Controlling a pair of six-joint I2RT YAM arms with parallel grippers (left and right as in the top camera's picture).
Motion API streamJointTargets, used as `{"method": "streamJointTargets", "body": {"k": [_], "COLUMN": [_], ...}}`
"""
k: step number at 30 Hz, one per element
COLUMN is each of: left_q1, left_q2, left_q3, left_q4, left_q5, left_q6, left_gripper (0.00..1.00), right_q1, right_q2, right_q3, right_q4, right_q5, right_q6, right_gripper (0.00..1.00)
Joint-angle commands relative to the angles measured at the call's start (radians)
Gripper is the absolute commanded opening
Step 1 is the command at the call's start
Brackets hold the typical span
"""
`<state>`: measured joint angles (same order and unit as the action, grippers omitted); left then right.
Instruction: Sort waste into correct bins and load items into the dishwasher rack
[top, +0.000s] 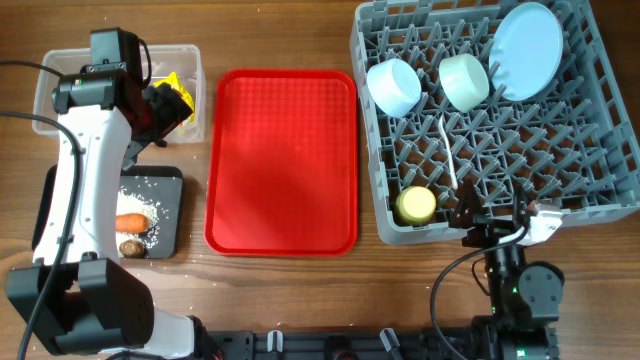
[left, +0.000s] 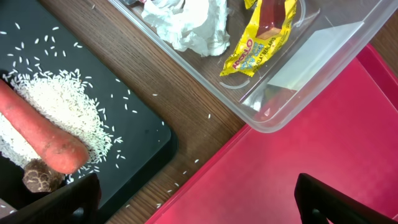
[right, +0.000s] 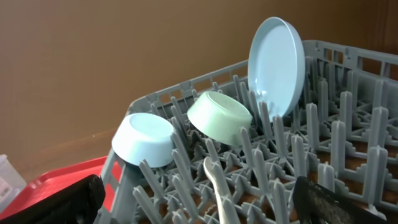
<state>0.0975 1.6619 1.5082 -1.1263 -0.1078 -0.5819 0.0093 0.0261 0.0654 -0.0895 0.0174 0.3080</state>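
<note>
The grey dishwasher rack (top: 600, 170) holds two pale bowls (top: 394, 86) (top: 465, 80), the light blue plate (top: 527, 50), the white spoon (top: 447, 150) and the yellow cup (top: 416, 205). The clear tub (top: 50, 80) holds crumpled tissue (left: 183, 22) and yellow-red wrappers (left: 258, 40). The black tray (top: 165, 235) holds the carrot (top: 132, 222), rice (left: 68, 112) and the brown lump (top: 129, 247). My left gripper (left: 196, 199) is open and empty over the tub's corner and the red tray's edge. My right gripper (right: 205, 199) is open and empty at the rack's front edge.
The flat red serving tray (top: 282, 160) lies between the bins and the rack. Loose rice grains (left: 186, 171) lie on the wooden table between the black tray and the red tray.
</note>
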Motion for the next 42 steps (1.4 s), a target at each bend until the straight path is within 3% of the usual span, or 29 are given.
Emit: {"method": "streamJointTargets", "body": {"k": [1, 7, 25, 27, 29, 30, 32, 42], "left_q1": [-0.004, -0.004, 0.011, 0.016, 0.003, -0.002, -0.002, 0.014], "left_q2": [0.007, 0.007, -0.008, -0.050, -0.127, -0.204, -0.359, -1.223], "left_q3": [-0.004, -0.004, -0.003, -0.004, -0.024, -0.068, -0.181, -1.081], "left_q4": [0.000, -0.001, -0.003, 0.069, 0.217, 0.349, 0.506, 0.963], "left_q5": [-0.013, -0.013, -0.018, -0.008, 0.085, 0.180, 0.257, 0.249], "left_q6": [-0.010, -0.010, -0.006, 0.006, 0.146, 0.291, 0.409, 0.421], "left_gripper": [1.00, 1.00, 1.00, 1.00, 1.00, 1.00, 1.00, 1.00], "right_q1": [-0.013, -0.013, -0.013, -0.013, -0.013, -0.013, -0.013, -0.013], "right_q2": [-0.023, -0.023, -0.023, -0.023, -0.023, -0.023, -0.023, -0.023], "right_q3": [-0.025, -0.061, -0.060, -0.060, -0.060, -0.060, -0.060, -0.060], "right_q4": [0.018, 0.097, 0.097, 0.097, 0.097, 0.097, 0.097, 0.097], "right_q5": [-0.017, -0.021, -0.021, -0.021, -0.021, -0.021, -0.021, -0.021], "right_q6": [-0.034, -0.063, -0.062, -0.062, -0.061, -0.061, -0.061, -0.062], "right_gripper": [1.00, 1.00, 1.00, 1.00, 1.00, 1.00, 1.00, 1.00]}}
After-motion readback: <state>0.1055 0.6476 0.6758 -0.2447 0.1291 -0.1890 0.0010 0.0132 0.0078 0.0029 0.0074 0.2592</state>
